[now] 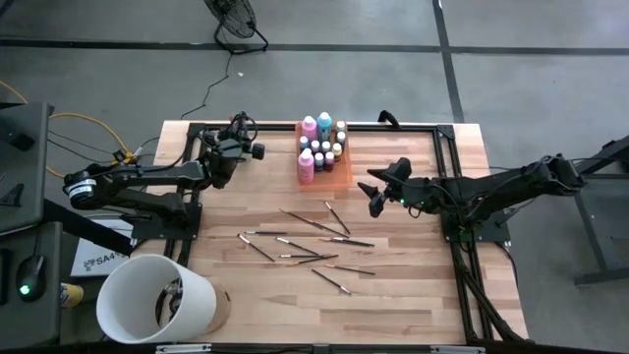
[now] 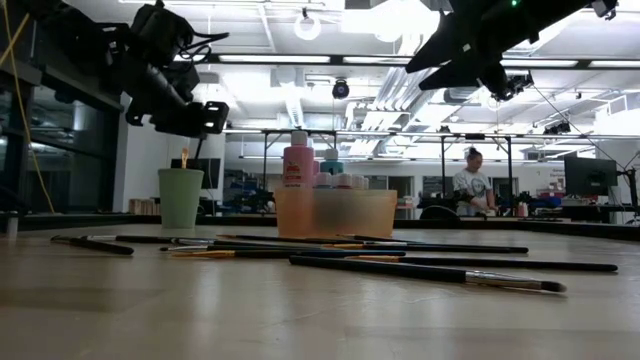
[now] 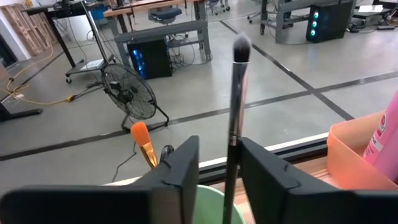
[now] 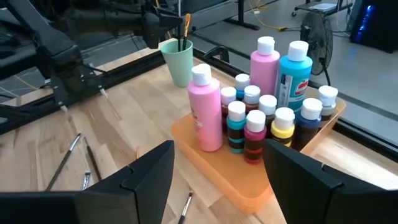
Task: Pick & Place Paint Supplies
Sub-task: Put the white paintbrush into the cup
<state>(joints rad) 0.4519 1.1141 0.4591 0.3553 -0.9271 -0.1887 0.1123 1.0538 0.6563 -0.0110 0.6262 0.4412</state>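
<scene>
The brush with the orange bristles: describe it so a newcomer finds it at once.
Start at the orange tray of paint bottles. Just beyond its corner stands the mint-green cup. The orange-bristled brush stands upright in it, bristles up; most of the other brushes lie flat on the wood.

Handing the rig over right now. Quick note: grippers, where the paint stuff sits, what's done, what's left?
Left gripper: over the mint-green cup, fingers apart around an upright brush; release or grip unclear. An orange-tipped brush is already in the cup.
Right gripper: open, empty, in the air right of the orange tray.
Done: bottles stand in the tray.
Left: roughly a dozen brushes lie loose on the table in front of the tray.
</scene>
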